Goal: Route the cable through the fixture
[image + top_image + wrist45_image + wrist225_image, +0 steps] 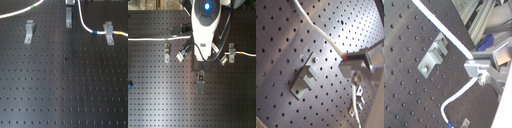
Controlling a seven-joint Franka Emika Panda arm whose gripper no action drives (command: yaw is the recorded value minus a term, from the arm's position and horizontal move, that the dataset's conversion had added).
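The white cable (86,25) is held above the black perforated board. In the first exterior view it curves down past the right fixture clip (108,33), with a blue band (94,32) and a yellow band (117,33). Another stretch with a green band (33,7) runs off to the first exterior view's left. The middle clip (69,18) and left clip (30,31) hold no cable. In both wrist views my gripper (347,59) (474,64) is shut on the cable (439,25) beside a clip (431,56). In the second exterior view the arm (204,25) hides the gripper.
The board (60,85) is bare metal with rows of holes. In the second exterior view the three clips show at left (166,50), middle (200,82) and right (231,50). A small blue object (129,84) sits at the second exterior view's left edge.
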